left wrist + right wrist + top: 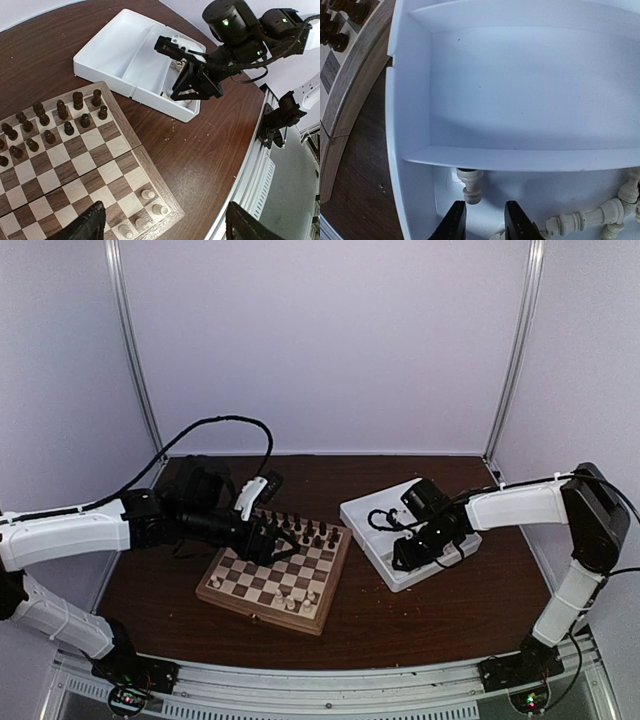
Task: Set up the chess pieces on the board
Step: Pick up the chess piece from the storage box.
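Note:
The board [250, 586] lies left of centre, and several cream chess pieces [148, 194] stand on its near right corner. My left gripper [162, 227] hovers wide open above that corner [268, 543], with nothing between its fingers. My right gripper [485, 220] reaches into the near compartment of the white tray [520, 90]. Its jaws stand a little apart with part of a cream piece showing between them. One cream piece [471, 187] lies on its side just ahead of the left fingertip [455, 217]. More cream pieces [590, 220] lie to the right in the same compartment.
Dark pieces [60, 120] fill the board's far rows. The white tray [372, 512] sits right of the board on the brown table, and its far compartment holds nothing. A divider wall [520, 159] crosses just beyond the lying piece. The board frame [350, 90] runs close to the tray's left wall.

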